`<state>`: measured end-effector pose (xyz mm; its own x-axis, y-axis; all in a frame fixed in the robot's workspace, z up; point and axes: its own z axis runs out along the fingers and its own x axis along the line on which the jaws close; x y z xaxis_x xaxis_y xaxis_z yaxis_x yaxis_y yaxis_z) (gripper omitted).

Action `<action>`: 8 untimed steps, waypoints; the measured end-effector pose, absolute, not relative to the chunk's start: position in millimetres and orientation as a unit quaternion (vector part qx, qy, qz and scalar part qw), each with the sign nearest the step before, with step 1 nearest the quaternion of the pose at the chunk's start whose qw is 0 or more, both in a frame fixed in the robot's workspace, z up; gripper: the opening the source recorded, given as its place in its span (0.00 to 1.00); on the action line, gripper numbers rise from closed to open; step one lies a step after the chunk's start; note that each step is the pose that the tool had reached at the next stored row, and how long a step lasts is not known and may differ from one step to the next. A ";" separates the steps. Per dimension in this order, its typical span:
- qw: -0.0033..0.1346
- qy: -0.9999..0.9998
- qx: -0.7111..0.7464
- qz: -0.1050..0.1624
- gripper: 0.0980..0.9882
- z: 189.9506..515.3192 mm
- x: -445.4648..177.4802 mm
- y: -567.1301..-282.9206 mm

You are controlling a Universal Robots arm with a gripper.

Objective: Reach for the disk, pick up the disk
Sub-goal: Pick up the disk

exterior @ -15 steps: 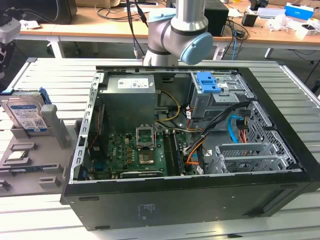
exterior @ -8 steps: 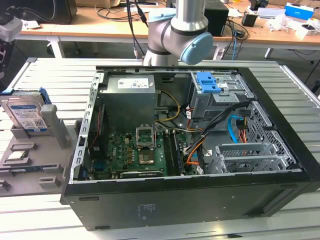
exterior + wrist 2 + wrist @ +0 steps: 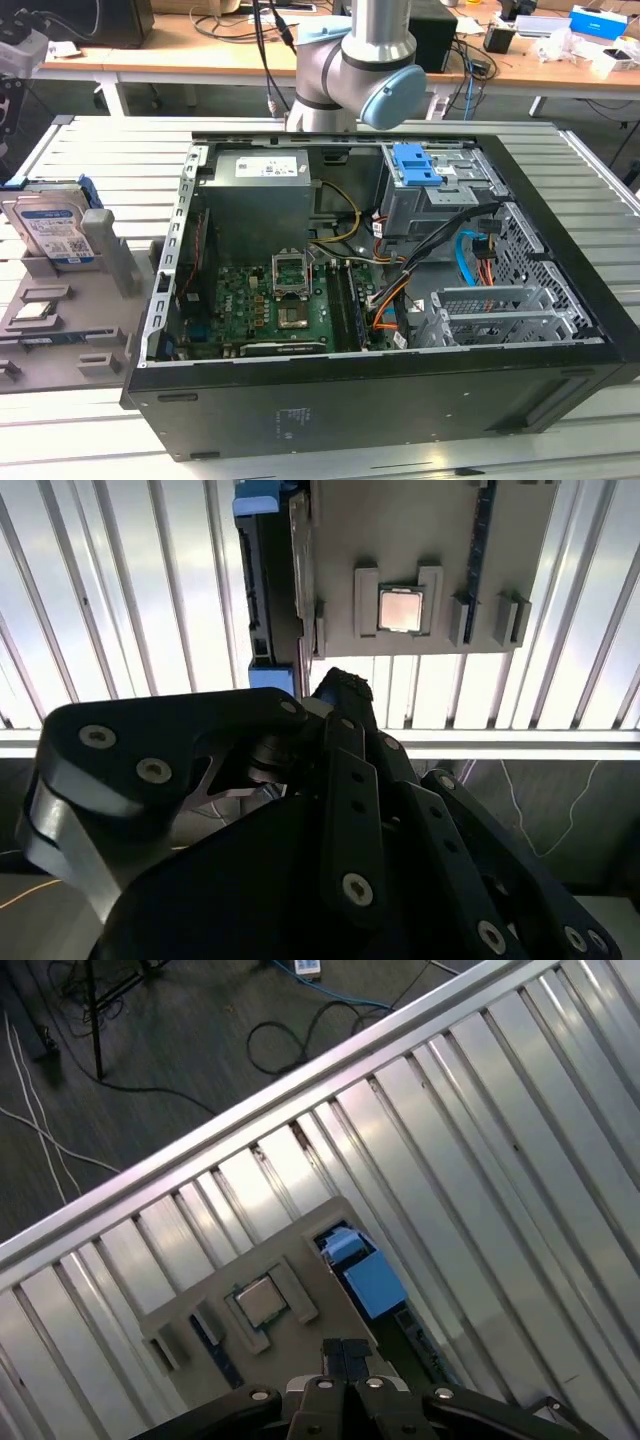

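Observation:
The disk [image 3: 52, 232], a silver drive with a white-and-blue label and blue side rails, stands on edge in a grey holder [image 3: 112, 262] at the exterior view's left, outside the computer case. In the second wrist view the disk [image 3: 266, 580] appears edge-on beside the holder [image 3: 400, 530]. My gripper [image 3: 338, 692] hangs well above it, its dark fingers together and holding nothing. In the first wrist view the gripper [image 3: 346, 1352] sits over the holder's edge, close to the disk's blue rail [image 3: 366, 1278].
A small square processor chip [image 3: 401, 609] lies in a pocket of the grey holder. The open black computer case [image 3: 400, 250] takes up the middle of the slatted metal table [image 3: 90, 140]. Its drive bay carries a blue latch [image 3: 415, 165]. Cables lie on the floor [image 3: 120, 1050] past the table's edge.

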<state>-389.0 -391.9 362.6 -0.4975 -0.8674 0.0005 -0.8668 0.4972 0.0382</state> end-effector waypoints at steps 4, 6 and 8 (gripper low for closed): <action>0.010 -0.850 0.526 -0.016 0.01 362.6 -389.0 -391.9; 0.010 -0.845 0.534 -0.016 0.01 362.6 -389.0 -391.9; 0.011 -0.838 0.545 -0.016 0.01 362.6 -389.0 -391.9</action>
